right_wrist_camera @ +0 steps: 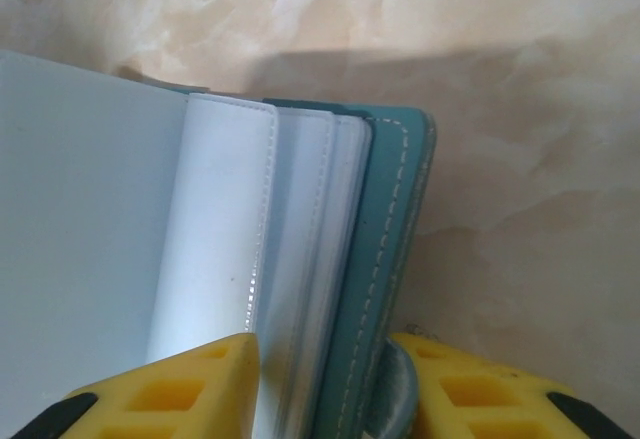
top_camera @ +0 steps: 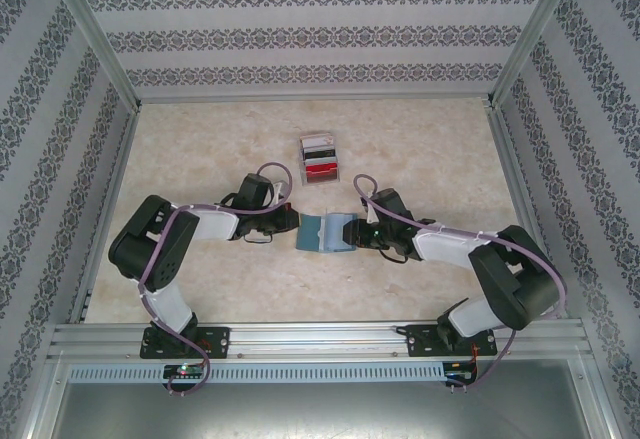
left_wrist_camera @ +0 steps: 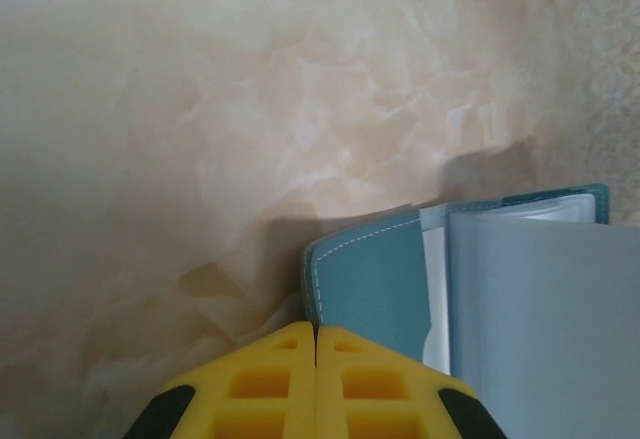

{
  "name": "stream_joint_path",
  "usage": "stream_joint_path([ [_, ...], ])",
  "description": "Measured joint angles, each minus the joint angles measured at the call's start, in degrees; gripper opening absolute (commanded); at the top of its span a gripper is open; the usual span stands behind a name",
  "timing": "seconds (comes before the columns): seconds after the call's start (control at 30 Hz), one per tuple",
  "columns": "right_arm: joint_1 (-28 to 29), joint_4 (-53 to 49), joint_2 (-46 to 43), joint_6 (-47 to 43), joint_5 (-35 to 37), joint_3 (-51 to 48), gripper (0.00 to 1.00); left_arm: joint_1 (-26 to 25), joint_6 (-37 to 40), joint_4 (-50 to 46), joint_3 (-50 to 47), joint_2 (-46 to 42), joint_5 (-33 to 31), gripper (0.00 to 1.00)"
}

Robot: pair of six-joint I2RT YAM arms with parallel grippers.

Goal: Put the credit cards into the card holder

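1. From above, the card holder [top_camera: 327, 231] lies open on the table [top_camera: 200, 149] between both grippers. The credit cards [top_camera: 319, 169] sit in a clear stand [top_camera: 338, 175] just beyond, with bare table all round.
2. The left gripper [left_wrist_camera: 316, 354] has its fingers together, and the holder's teal edge is at its tips.
3. The right gripper [right_wrist_camera: 325, 359] straddles the holder's cover and pale leaves.

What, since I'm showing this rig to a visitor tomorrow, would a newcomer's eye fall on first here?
The teal card holder sits open at the table's middle, with the left gripper shut at its left cover and the right gripper straddling its right cover and leaves. Just behind it, a clear stand holds the credit cards, red, dark and white.
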Motion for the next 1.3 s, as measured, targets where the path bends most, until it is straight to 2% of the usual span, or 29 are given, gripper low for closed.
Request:
stream_joint_path([
  [0.07, 0.0, 0.3, 0.3, 0.2, -0.7, 0.0, 0.42, 0.0, -0.1, 0.0, 0.0, 0.2, 0.0, 0.04],
  [0.13, 0.0, 0.4, 0.3, 0.4, -1.0, 0.1, 0.43, 0.0, -0.2, 0.0, 0.0, 0.2, 0.0, 0.11],
  [0.23, -0.2, 0.4, 0.3, 0.4, -1.0, 0.2, 0.42, 0.0, -0.6, 0.0, 0.0, 0.2, 0.4, 0.27],
  [0.3, -0.4, 0.4, 0.3, 0.4, -1.0, 0.2, 0.42, 0.0, -0.7, 0.5, 0.2, 0.0, 1.3, 0.42],
  [0.33, -0.4, 0.4, 0.3, 0.4, -1.0, 0.2, 0.42, 0.0, -0.8, 0.9, 0.2, -0.2, 1.7, 0.45],
  [0.47, -0.4, 0.4, 0.3, 0.4, -0.9, 0.2, 0.4, 0.0, -1.2, 1.8, -0.1, -1.1, 2.1, 0.54],
  [0.73, -0.4, 1.0, 1.7, 0.4, -0.9, 0.2, 0.38, 0.4, -1.5, 3.3, -2.6, -4.1, 2.0, 0.62],
  [0.77, -0.3, 1.0, 1.7, 0.4, -0.9, 0.3, 0.4, 0.4, -1.5, 3.7, -2.6, -4.1, 2.2, 0.61],
  [0.83, -0.3, 0.9, 1.8, 0.1, -0.9, 0.8, 0.42, 0.4, -1.7, 4.4, -2.7, -4.1, 2.7, 0.54],
  [0.93, -0.2, 0.8, 1.9, 0.1, -0.9, 1.8, 0.42, 0.4, -2.3, 5.1, -2.7, -4.0, 3.6, 0.36],
  [1.0, 0.1, 0.8, 2.3, 0.2, -0.8, 2.5, 0.4, 0.4, -2.8, 5.5, -2.6, -3.6, 3.9, 0.28],
  [1.17, 0.6, 0.1, 3.0, 0.2, -0.1, 3.1, 0.4, 0.4, -3.2, 5.6, -2.6, -2.7, 4.3, 0.15],
  [1.3, 0.9, -0.6, 3.4, 0.2, 0.2, 3.1, 0.43, 0.4, -3.3, 5.6, -2.6, -2.6, 4.3, 0.0],
])
